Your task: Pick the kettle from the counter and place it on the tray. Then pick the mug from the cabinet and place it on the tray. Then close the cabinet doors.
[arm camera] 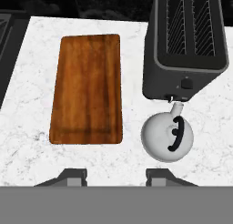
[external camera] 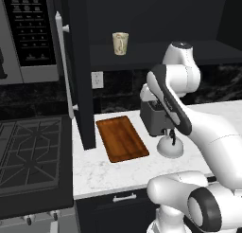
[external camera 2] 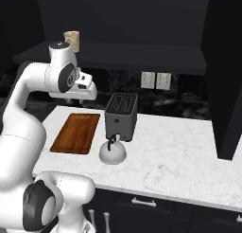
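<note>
1. Gripper [arm camera: 116, 173]: two dark fingertips at the bottom of the hand view, apart, nothing between them; open and empty, looking straight down on the counter [arm camera: 132, 141] from well above.
2. Aimed between tray [arm camera: 87, 89] and kettle [arm camera: 166, 137], centred on neither; probably a survey pose ahead of the first pick, not yet a grasp approach.
3. Kettle lower right of centre in the hand view, upright on the marble, spout toward the toaster [arm camera: 185, 43] and touching or nearly touching its front; cannot tell which. Black handle arched over the dome, free above, so likely the easiest part to pinch.
4. Toaster just behind leaves little room on that side; a descent from above looks safer than one from the side.
5. Tray centre left in the hand view, flat on the counter, bare, long side running away from the camera; near the kettle, so only a short carry seems needed.
6. Mug [external camera: 120, 43] upper centre of the left base view, upright on the cabinet [external camera: 156, 19] shelf, well above the counter; untouched, its turn judged to come second.
7. Left door [external camera: 75, 71] swung open, edge-on at centre left of the left base view, silver handle [external camera: 64, 66] along it; right door [external camera 2: 227, 76] open at the right edge of the right base view. Open to give access to the mug; closing judged the last step.
8. Count: one kettle, one tray, one mug, one toaster, two doors, one gripper.
9. Progress: nothing on the tray yet; all three steps ahead.
</note>
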Available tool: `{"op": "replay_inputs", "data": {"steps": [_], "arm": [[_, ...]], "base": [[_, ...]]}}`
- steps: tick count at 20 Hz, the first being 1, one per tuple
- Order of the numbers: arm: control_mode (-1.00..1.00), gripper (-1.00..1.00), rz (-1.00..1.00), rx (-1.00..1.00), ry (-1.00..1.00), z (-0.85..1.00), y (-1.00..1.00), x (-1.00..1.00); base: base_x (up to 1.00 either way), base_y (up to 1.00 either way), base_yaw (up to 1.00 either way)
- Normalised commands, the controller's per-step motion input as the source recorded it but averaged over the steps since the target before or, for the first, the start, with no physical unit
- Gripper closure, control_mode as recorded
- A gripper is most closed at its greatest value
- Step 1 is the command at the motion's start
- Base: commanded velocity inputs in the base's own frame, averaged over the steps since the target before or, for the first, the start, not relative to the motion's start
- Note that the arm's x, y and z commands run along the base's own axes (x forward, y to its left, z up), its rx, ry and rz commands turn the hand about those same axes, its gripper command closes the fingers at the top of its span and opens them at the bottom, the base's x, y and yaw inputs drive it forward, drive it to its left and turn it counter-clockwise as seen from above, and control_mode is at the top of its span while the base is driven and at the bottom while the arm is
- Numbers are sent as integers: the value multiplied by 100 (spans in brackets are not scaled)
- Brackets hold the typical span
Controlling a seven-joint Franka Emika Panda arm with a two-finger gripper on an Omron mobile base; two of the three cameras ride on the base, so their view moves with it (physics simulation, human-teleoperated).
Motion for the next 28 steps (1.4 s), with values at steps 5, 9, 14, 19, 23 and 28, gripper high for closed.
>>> {"op": "replay_inputs", "data": {"steps": [5, 9, 14, 19, 23, 28], "arm": [[-100, -100, 0, 0, 0, -14, -12, -18], [-100, -100, 0, 0, -10, -39, -31, -61], [-100, -100, -9, 0, 1, -44, -46, -46], [-100, -100, -19, 0, 11, -44, -53, -8], [-100, -100, -25, 0, 9, -45, -51, 7], [-100, -100, -22, 0, 9, -41, -44, 32]], "base": [[0, 0, 0], [0, 0, 0], [0, 0, 0], [0, 0, 0], [0, 0, 0], [0, 0, 0]]}}
